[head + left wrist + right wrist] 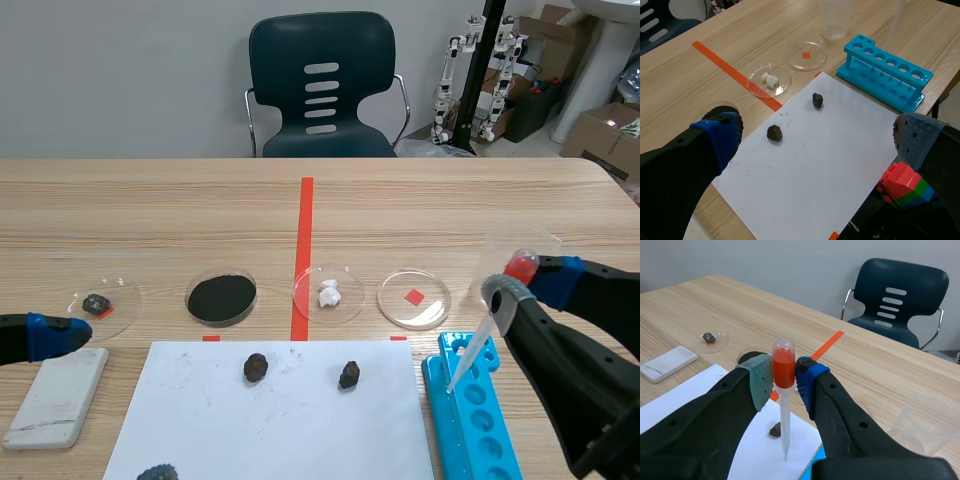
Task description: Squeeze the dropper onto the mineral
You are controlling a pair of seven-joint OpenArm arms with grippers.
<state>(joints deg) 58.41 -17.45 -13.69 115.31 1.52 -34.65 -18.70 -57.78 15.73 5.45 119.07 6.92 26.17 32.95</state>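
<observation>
Holding the dropper (pixel 472 355) by its red bulb, the right gripper (pixel 525 285) sits near the tabletop's right edge over the blue rack (pixel 480 420), stem slanting down twd the white paper (pixel 300 420) at the near edge; pickup done, carry to the mineral (pixel 349 375) & squeeze prob. yet to do. Left wrist view: left gripper (pixel 815 135) spread, empty, by the left edge. Right wrist view: pads (pixel 760 385) clamped on bulb, long axis approx vertical, tip down, mineral on paper below.

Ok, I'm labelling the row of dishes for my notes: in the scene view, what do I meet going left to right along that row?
First the dish with a dark stone → dish of black powder → dish with white lumps → empty dish over a red tape mark.
</observation>
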